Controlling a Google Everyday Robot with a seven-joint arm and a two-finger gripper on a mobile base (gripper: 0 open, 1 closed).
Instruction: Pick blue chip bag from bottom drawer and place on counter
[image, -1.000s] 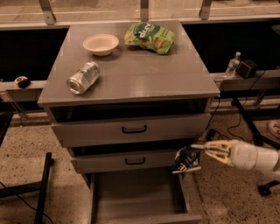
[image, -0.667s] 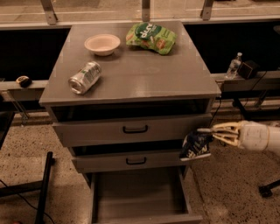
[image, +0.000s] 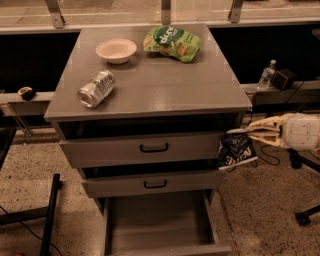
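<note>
The blue chip bag hangs from my gripper, which is shut on its top edge. The bag is in the air to the right of the cabinet, level with the top drawer front and below the counter's edge. The gripper reaches in from the right, and its pale fingers point left. The bottom drawer is pulled out and shows a bare grey tray. The counter is the grey cabinet top above and to the left of the bag.
On the counter lie a green chip bag, a pale bowl and a silver can on its side. Two upper drawers with black handles are slightly open. A water bottle stands on a ledge at the right.
The gripper has lifted the blue chip bag upward and to the right, from beside the middle drawer to beside the top drawer.
</note>
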